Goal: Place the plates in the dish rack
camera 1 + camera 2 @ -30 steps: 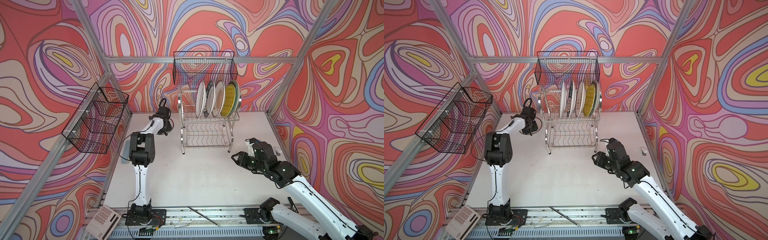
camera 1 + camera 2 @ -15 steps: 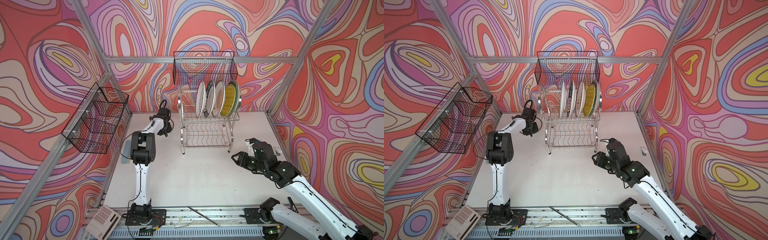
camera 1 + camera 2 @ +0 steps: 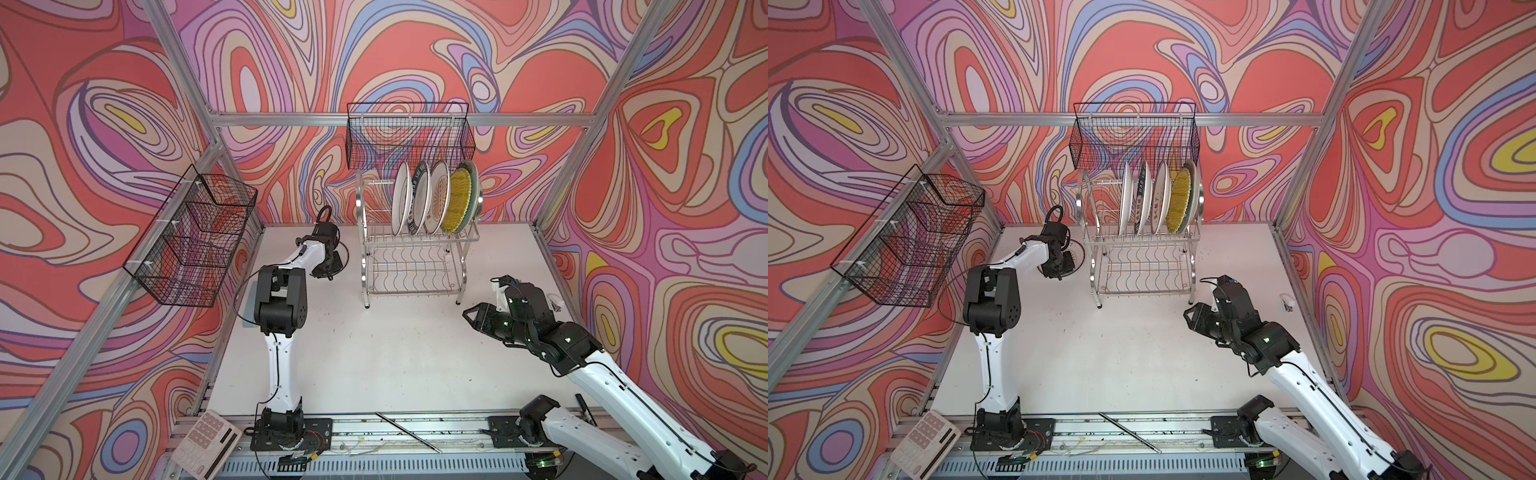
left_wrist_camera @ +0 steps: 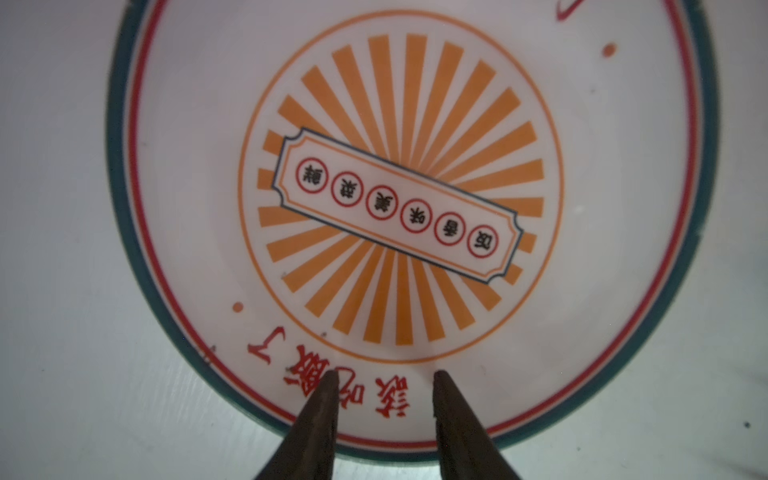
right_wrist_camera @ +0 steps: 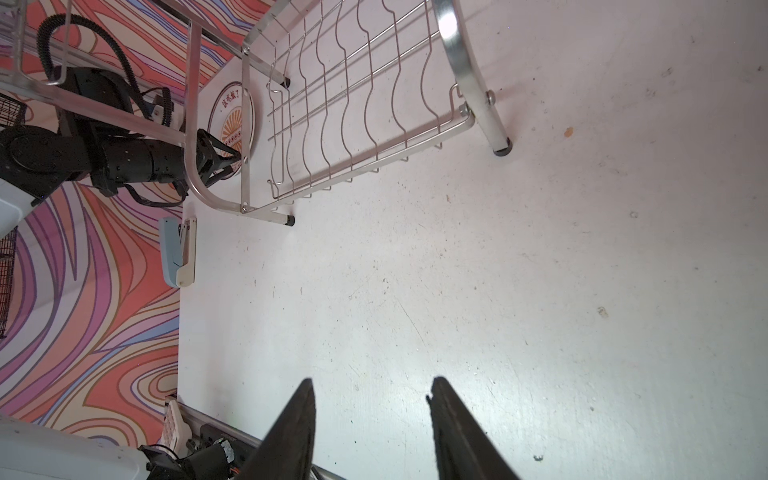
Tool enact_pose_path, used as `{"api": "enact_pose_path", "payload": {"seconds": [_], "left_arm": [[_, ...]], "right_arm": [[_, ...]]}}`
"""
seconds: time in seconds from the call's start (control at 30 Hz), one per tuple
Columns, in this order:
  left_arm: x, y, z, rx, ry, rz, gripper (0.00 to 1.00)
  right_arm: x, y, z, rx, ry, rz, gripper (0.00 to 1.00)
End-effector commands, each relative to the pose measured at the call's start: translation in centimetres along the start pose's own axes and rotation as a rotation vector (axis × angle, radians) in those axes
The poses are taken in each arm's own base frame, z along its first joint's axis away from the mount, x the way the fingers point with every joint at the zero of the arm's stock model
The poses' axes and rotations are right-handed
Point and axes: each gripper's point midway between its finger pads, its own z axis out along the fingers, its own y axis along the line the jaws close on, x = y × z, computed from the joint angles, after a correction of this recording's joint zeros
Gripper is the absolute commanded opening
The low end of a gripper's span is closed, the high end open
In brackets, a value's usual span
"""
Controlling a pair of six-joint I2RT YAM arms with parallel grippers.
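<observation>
Plate [image 4: 399,187]: orange sunburst, laid flat on table [image 4: 62,291].
Left gripper [image 4: 384,374]: jaws half parted over plate's rim; nothing gripped.
Right gripper [image 5: 370,386]: jaws half parted over table; nothing held.

Black mesh basket [image 3: 409,135] hangs on back wall; possible stapler [image 5: 178,253] at table [image 5: 498,291] edge.

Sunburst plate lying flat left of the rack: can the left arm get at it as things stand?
Probably yes: the left gripper is right above the sunburst plate, jaws apart, nothing between.
</observation>
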Motion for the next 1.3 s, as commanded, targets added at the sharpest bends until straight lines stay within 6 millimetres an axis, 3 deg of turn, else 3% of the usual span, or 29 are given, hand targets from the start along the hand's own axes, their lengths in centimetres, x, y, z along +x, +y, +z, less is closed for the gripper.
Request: {"api": "enact_pose_path", "payload": {"seconds": [0.0, 1.27], "left_arm": [[1.0, 0.7, -1.0, 0.001, 0.026, 0.009, 0.4], [11.5, 1.7, -4.6, 0.025, 0.102, 0.119, 0.39]], "right_arm": [[-0.5, 0.6, -0.5, -0.013, -0.017, -0.017, 0.46], [-1.8, 1.4, -1.7, -0.02, -0.066, -0.058, 0.46]]}}
